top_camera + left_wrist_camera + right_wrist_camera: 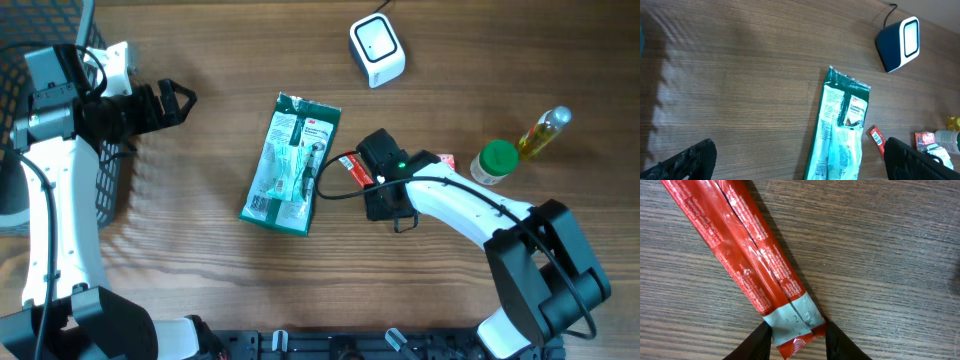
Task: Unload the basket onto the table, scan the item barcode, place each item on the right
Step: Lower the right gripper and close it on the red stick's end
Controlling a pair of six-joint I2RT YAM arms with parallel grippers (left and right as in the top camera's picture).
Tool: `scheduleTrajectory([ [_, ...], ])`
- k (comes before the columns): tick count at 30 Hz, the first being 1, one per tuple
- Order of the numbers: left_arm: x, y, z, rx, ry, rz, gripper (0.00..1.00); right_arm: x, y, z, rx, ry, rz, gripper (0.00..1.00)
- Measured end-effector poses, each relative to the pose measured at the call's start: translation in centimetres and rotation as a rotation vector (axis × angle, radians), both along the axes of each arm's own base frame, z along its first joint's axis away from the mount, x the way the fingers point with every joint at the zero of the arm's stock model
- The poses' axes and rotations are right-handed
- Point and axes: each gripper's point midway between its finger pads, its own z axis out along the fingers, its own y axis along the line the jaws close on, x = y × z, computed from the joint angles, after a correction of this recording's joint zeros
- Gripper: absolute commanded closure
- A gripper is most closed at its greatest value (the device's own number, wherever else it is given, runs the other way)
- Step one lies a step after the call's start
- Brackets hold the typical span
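**One end of the red stick packet is bracketed by the right gripper**

Two fingers of the right gripper [797, 339] are set on either side of the pale end of the red stick packet [747, 255], which lies flat on the table [880, 255]. The jaws are narrowed to about the width of that end. Whether it is pinched cannot be told. An end hold is judged to be chosen so that the printed length is left uncovered for the scanner [377, 50], which stands well apart, off to one side of the tool. The long axis of the packet is directed away from the fingers, slanted toward the left of the wrist view, with the seam turned upward. A barcode is seen on this face, at the far end. The left gripper [178, 100] is spread wide, and nothing is held by it.
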Motion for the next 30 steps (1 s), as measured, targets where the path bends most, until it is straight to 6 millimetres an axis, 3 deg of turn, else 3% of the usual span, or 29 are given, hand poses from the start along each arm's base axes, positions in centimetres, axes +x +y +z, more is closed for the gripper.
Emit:
scheduleTrajectory([
  [3,0.0,0.0,0.0,0.0,0.0,0.0,0.0,-0.2,-0.1,0.0,-0.004,0.006,0.013,0.64],
  [5,0.0,0.0,0.0,0.0,0.0,0.0,0.0,-0.7,-0.4,0.3,-0.017,0.039,0.023,0.55],
  [6,0.0,0.0,0.0,0.0,0.001,0.0,0.0,-0.6,-0.3,0.6,-0.014,0.044,0.027,0.44],
  [8,0.0,0.0,0.0,0.0,0.001,0.0,0.0,0.2,0.2,1.7,0.003,0.028,0.038,0.37],
  [11,0.0,0.0,0.0,0.0,0.0,0.0,0.0,1.4,1.0,3.7,0.037,-0.024,0.056,0.45],
  [16,0.0,0.0,0.0,0.0,0.0,0.0,0.0,1.3,0.8,3.7,0.036,-0.024,0.052,0.48],
  [18,0.0,0.0,0.0,0.0,0.0,0.0,0.0,1.2,0.5,3.3,0.033,-0.019,0.043,0.48],
  [21,0.0,0.0,0.0,0.0,0.0,0.0,0.0,0.6,-0.2,2.4,0.017,0.005,0.033,0.56],
  [30,0.0,0.0,0.0,0.0,0.0,0.0,0.0,0.8,-0.1,0.2,0.0,0.035,0.03,0.69],
])
